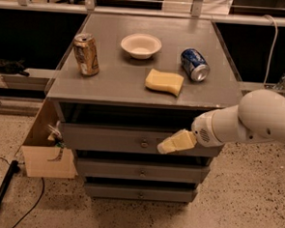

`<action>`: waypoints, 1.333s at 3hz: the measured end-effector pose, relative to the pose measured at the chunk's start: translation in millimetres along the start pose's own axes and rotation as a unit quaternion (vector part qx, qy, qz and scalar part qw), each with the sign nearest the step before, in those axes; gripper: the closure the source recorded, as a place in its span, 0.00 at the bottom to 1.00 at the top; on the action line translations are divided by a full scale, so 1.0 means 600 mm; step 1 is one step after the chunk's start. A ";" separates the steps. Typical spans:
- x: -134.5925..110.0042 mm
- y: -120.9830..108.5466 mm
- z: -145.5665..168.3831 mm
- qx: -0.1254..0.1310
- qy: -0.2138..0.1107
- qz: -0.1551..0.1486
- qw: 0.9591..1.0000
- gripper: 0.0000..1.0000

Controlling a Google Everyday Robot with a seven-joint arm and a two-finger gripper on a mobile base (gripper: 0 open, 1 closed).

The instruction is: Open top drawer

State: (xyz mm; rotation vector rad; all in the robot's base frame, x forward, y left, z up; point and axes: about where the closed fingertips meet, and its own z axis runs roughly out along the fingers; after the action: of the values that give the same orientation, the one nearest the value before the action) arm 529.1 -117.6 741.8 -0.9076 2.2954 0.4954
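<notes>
Where three drawers (141, 171) stack, tool (166, 147) fronts top drawer (107, 138).

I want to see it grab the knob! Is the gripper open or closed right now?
Gripper: at the top drawer, just right of its knob; open or closed cannot be told.

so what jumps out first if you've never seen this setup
The big white arm enters from the right, its gripper in front of the top drawer, just right of the knob. Next comes the grey cabinet, whose top carries an upright gold can, a white bowl, a blue can on its side and a yellow sponge.
</notes>
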 end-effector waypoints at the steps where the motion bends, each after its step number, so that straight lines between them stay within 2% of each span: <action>1: 0.000 0.000 0.000 0.000 0.000 0.000 1.000 0.00; 2: 0.008 -0.001 0.005 0.016 -0.001 -0.006 1.000 0.00; 3: 0.002 -0.008 0.031 0.023 0.003 -0.022 1.000 0.00; 4: -0.019 -0.036 0.114 0.032 0.017 -0.048 0.998 0.00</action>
State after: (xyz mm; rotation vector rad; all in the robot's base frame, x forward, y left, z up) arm 578.8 -90.5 696.0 -0.9946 2.2721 0.3654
